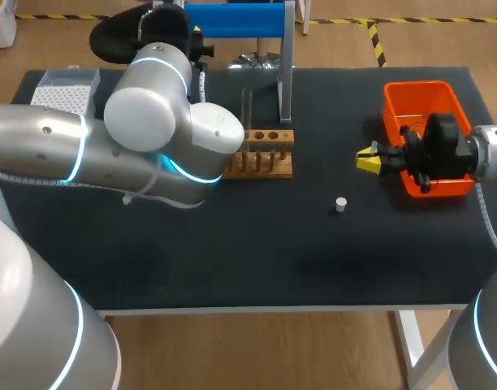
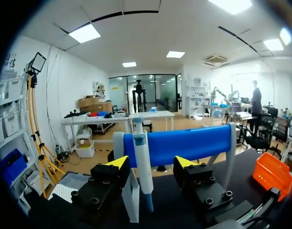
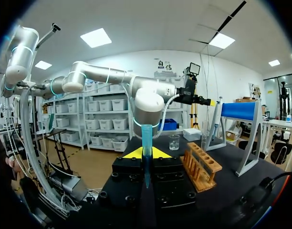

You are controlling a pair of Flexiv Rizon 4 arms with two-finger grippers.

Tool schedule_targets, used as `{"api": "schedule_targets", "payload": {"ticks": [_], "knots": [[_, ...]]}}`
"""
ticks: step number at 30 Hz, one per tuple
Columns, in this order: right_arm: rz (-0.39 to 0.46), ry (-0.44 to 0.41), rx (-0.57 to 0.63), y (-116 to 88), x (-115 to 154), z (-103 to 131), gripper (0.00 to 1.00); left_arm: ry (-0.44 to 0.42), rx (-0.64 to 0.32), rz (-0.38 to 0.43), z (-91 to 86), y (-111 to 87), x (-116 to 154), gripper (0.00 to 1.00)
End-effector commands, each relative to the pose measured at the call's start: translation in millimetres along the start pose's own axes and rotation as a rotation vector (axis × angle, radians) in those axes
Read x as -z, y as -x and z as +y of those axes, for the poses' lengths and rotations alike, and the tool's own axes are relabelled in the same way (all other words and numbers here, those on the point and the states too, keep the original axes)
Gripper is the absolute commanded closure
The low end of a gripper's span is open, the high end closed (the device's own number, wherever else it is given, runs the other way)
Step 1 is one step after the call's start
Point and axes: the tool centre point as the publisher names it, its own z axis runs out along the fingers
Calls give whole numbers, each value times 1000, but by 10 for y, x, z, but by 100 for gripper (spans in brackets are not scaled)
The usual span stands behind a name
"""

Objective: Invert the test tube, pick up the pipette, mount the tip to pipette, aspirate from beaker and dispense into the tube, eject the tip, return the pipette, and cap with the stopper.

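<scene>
The wooden rack (image 1: 263, 154) is seen near the middle of the table, with the white stopper (image 1: 340, 204) lying apart from it toward the near edge. The orange basket (image 1: 423, 93) is set at the right side. Much of the table's left part is hidden in the head view by the left arm (image 1: 110, 138), past which the tip box (image 1: 66, 91) is seen at the far left corner. The left gripper (image 2: 151, 164) is held with its fingers wide apart before the blue stand (image 2: 184, 143). The pipette (image 2: 142, 162) is hung on that stand, in line with the gap between the fingers and, as far as can be seen, touched by neither. A pipette tip (image 3: 146, 138) is clamped upright between the fingers of the right gripper (image 1: 369, 159), just beside the basket. The beaker (image 3: 173, 141) is seen ahead of that gripper, past the rack. The table is covered by a dark mat (image 1: 257, 252).
</scene>
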Motion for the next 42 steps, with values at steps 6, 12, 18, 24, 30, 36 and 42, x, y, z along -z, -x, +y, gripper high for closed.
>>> {"api": "schedule_targets", "payload": {"ticks": [6, 12, 18, 24, 30, 36, 42], "knots": [[-2, -1, 1, -10, 1, 3, 100, -32, 2, 46, 52, 52, -130, 52], [-2, -1, 1, -10, 1, 3, 100, -40, 9, 65, 47, 81, -188, 55], [-2, -1, 1, -10, 1, 3, 100, -64, 37, 90, 43, 107, -260, 56], [-2, -1, 1, -10, 1, 3, 100, -64, 48, 88, 48, 93, -344, 56], [-2, -1, 1, -10, 1, 3, 100, -64, 50, 93, 43, 81, -425, 56], [-2, -1, 1, -10, 1, 3, 100, -58, 49, 95, 57, 70, -485, 58], [-2, -1, 1, -10, 1, 3, 100, -46, 41, 90, 64, 60, -527, 61]]}}
